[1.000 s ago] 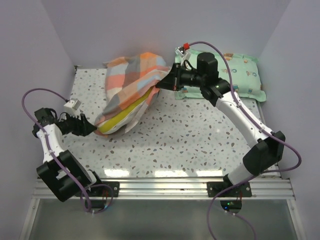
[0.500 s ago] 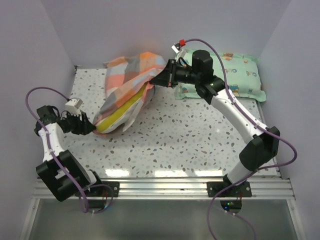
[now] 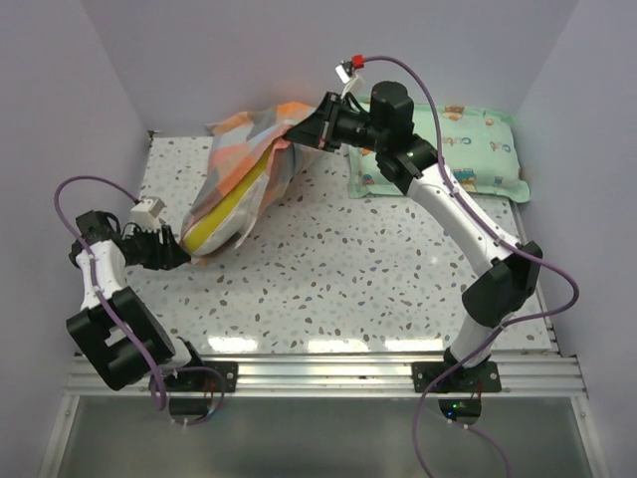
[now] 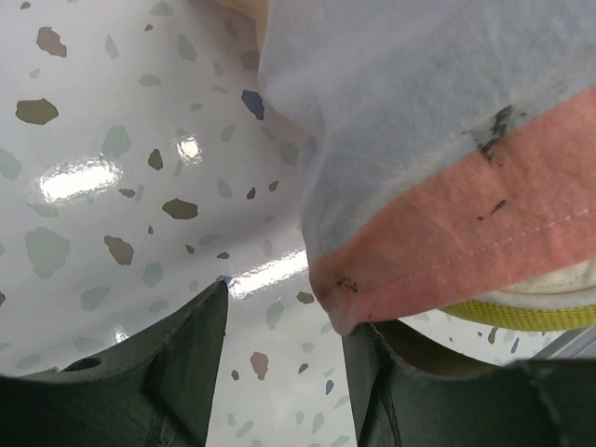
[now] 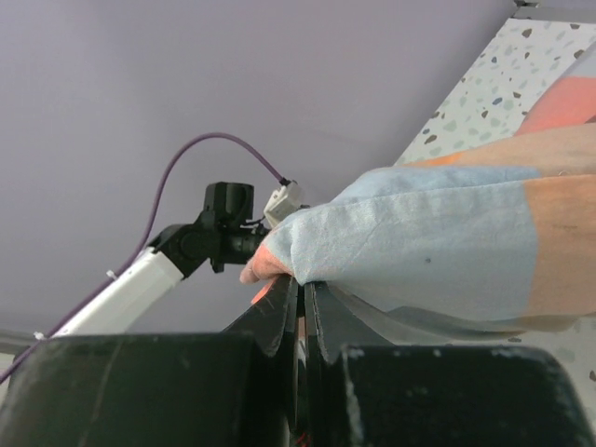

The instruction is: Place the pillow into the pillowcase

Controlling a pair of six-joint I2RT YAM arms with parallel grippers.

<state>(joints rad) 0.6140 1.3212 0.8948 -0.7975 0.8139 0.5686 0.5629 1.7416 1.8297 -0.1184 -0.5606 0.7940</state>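
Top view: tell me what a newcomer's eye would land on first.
The plaid pillowcase stretches diagonally across the far left of the table. Its far end is pinched and held up by the shut fingers of the right gripper. The bright yellow pillow shows at the case's near, lower end, where the left gripper sits with open fingers. A mint-green pillow lies at the far right.

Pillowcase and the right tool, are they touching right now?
Touching. The right wrist view shows the right tool clamped on a fold of the pillowcase, its jaws shut with the plaid fabric pinched between them.
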